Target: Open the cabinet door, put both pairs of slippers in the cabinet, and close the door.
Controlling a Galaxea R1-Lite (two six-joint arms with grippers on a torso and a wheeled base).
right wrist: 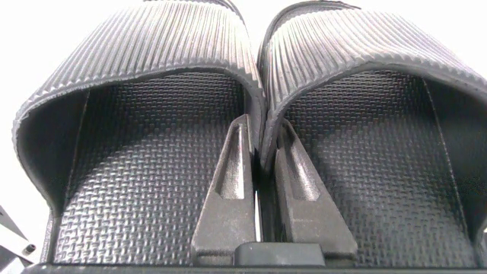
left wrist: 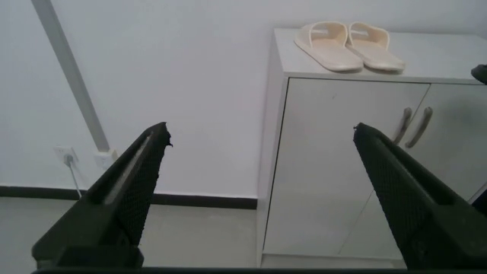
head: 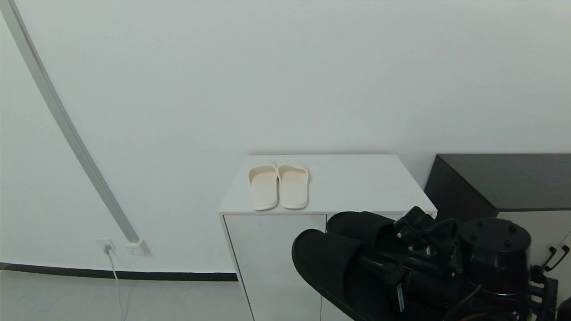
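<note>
The right hand [right wrist: 261, 137] clamps ribbed, waffle-soled black slippers [right wrist: 144, 198] together; the left hand [left wrist: 260, 133] gapes wide; smooth cream slippers [head: 279, 186] lie atop the boxy white cabinet [head: 357, 183].

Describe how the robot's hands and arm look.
All black. The left hand has two long, flat, finely textured fingers. The right hand has narrow, tapered fingers with recessed slots. The right arm carries a round, bolted joint cap and thin cables.
</note>
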